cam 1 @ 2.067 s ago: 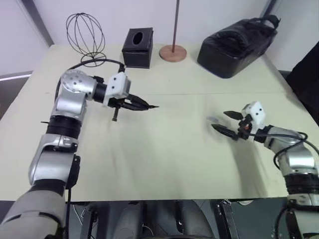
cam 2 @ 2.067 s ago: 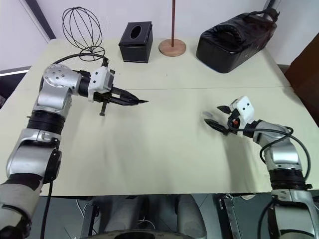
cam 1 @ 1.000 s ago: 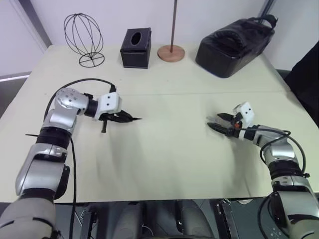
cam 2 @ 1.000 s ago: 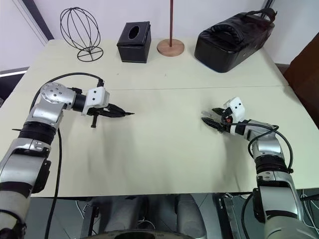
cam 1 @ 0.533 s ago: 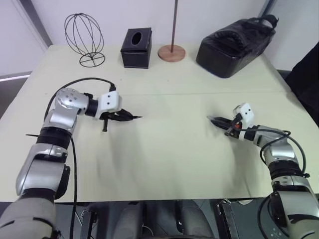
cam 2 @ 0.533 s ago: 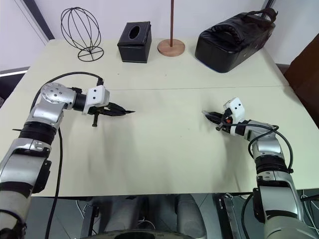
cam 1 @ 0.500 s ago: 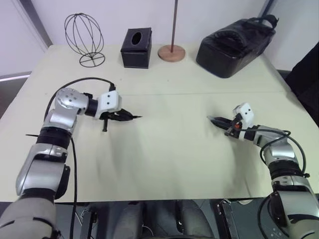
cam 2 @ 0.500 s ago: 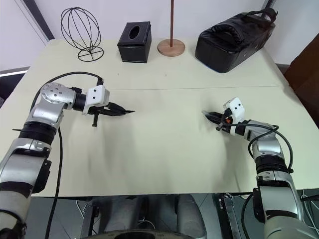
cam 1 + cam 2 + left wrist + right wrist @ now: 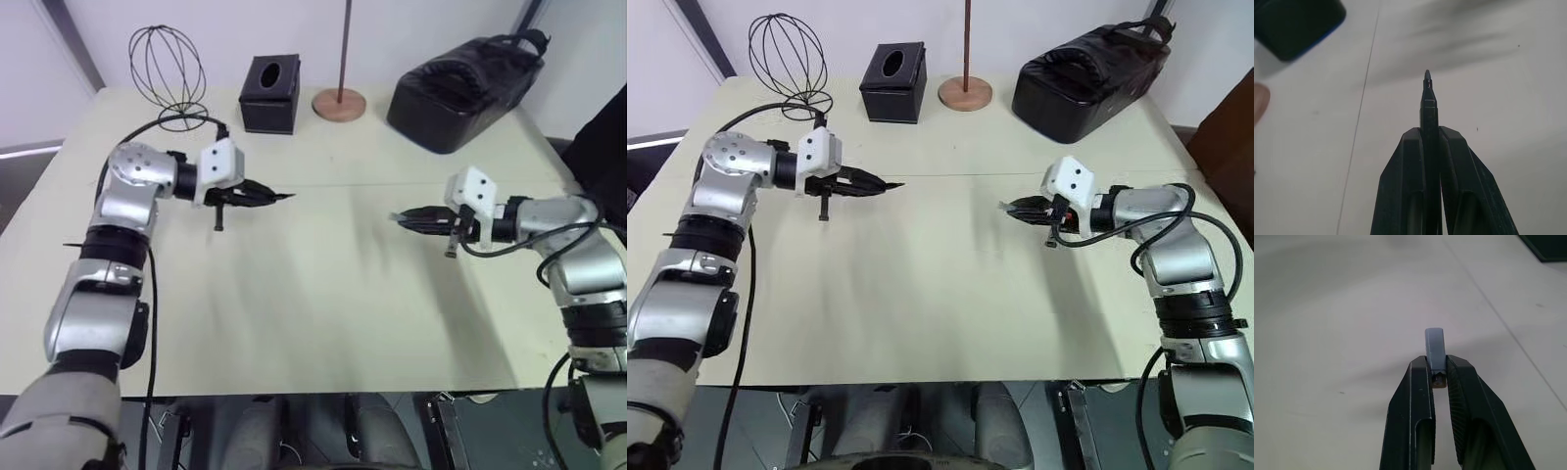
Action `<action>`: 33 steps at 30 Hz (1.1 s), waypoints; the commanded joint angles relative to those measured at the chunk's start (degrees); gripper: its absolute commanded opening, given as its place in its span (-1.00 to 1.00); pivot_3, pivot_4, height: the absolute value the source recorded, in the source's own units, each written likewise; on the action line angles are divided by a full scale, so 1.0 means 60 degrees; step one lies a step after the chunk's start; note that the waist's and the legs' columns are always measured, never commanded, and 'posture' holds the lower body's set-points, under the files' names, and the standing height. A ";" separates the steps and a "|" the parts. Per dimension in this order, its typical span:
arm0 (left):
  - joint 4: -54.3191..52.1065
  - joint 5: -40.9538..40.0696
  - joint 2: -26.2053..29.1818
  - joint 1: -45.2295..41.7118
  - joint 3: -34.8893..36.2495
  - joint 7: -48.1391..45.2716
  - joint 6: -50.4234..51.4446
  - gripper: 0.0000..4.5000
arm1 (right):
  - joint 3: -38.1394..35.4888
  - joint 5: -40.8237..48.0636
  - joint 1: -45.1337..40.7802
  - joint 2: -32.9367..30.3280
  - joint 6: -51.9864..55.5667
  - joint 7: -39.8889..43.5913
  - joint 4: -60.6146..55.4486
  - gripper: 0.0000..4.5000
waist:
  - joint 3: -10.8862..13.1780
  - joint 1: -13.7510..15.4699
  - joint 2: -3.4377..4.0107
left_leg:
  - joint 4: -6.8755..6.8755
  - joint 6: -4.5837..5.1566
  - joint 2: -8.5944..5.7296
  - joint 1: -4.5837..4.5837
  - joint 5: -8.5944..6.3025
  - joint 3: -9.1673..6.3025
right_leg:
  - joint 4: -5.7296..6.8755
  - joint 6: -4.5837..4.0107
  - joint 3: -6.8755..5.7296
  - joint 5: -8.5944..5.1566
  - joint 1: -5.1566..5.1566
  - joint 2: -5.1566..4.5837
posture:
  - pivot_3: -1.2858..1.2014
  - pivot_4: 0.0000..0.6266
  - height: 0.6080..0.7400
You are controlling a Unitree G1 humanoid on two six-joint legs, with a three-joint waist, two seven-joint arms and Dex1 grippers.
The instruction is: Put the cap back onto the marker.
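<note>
The left gripper [image 9: 257,195] is clamping its jaws on the thin black marker [image 9: 1428,105], its long axis lying along the fingers, tip pointing toward the right gripper [image 9: 411,218]. That gripper's jaws are pinching the tiny pale grey cap [image 9: 1436,351], which is projecting past the fingertips above the pale surface [image 9: 323,294].

Head pair: high, angled down over the whole bench [image 9: 323,323], both eyes sharing the entire scene. Wrist views: close, each sighting along its own fingers [image 9: 1405,186] [image 9: 1418,401] toward 12 o'clock, down onto bare bench surface near the centre seam.

We see a matt, smooth tabletop [image 9: 323,294], a matt black plastic marker [image 9: 1429,105], and a smooth pale cap [image 9: 1435,350] between ribbed black fingers [image 9: 1459,396].
</note>
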 commanded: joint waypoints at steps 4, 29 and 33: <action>-0.0342 -0.0144 -0.0549 -0.0578 -0.0092 -0.0134 -0.0168 -1.00 | 0.0219 0.0352 -0.0758 0.0130 0.0424 0.0086 -0.0865 -0.95 | 0.0001 -0.0002 -0.0001 | 0.0000 0.0000 0.0000 0.0000 0.0000 0.0001 | 0.0000 0.0000 0.0000 0.0000 0.0000 -0.0002 | 0.03 -0.52 1.00; -0.1491 -0.0384 -0.1247 0.0070 -0.0376 -0.0244 0.0534 -1.00 | 0.0560 0.0058 -0.1324 0.0822 -0.0241 -0.0118 -0.0112 -0.95 | 0.0001 0.0002 -0.0001 | 0.0000 0.0000 0.0002 0.0000 0.0000 -0.0001 | 0.0000 0.0000 0.0001 0.0000 -0.0002 -0.0001 | 0.03 -0.52 1.00; -0.1432 -0.0355 -0.1357 0.0057 -0.0422 -0.0168 0.0517 -1.00 | 0.0571 0.0099 -0.1376 0.0897 -0.0157 -0.0137 -0.0254 -0.95 | 0.0001 0.0009 -0.0001 | 0.0000 0.0000 0.0001 0.0000 0.0000 -0.0001 | 0.0000 0.0000 0.0001 0.0000 -0.0002 -0.0002 | 0.03 -0.52 1.00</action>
